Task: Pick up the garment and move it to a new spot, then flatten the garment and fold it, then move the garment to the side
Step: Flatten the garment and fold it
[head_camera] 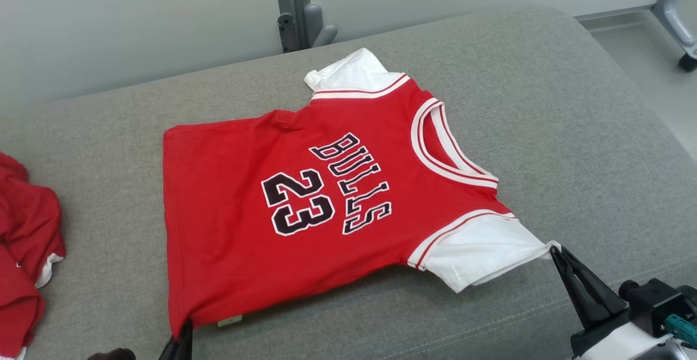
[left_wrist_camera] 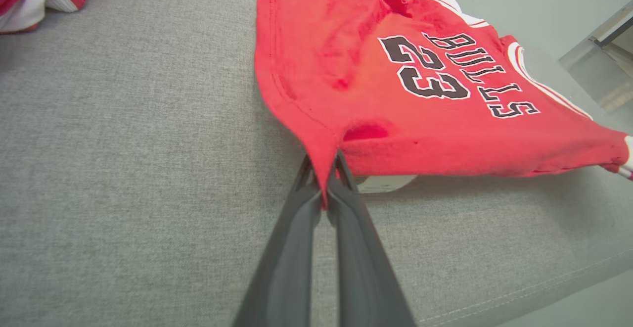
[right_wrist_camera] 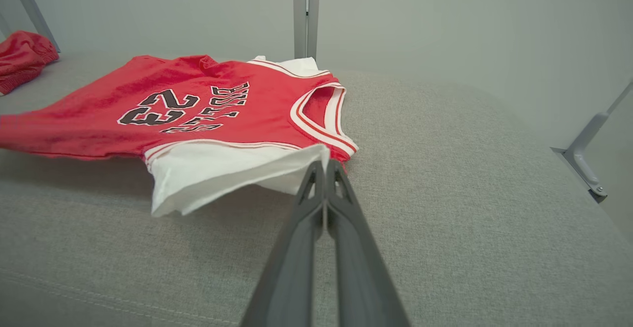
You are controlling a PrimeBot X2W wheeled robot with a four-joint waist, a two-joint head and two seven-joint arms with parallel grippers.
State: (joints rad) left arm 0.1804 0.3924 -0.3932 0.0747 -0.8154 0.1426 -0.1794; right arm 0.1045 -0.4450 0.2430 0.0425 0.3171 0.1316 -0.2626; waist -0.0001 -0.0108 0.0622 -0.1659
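The garment (head_camera: 305, 196) is a red jersey with white sleeves and black "BULLS 23" lettering, spread front up on the grey cushion, collar toward the right. My left gripper (head_camera: 185, 327) is shut on the garment's near hem corner (left_wrist_camera: 324, 168), which is pulled up slightly off the cushion. My right gripper (head_camera: 554, 251) is shut on the tip of the near white sleeve (right_wrist_camera: 324, 156), and that sleeve (head_camera: 479, 251) is stretched toward it. The far sleeve (head_camera: 354, 71) lies flat at the back.
A crumpled red and white cloth (head_camera: 24, 251) lies at the left edge of the grey cushion (head_camera: 572, 147). A grey metal post (head_camera: 294, 6) stands behind the cushion against the pale wall. A wheeled frame leg (head_camera: 678, 28) stands on the floor at the far right.
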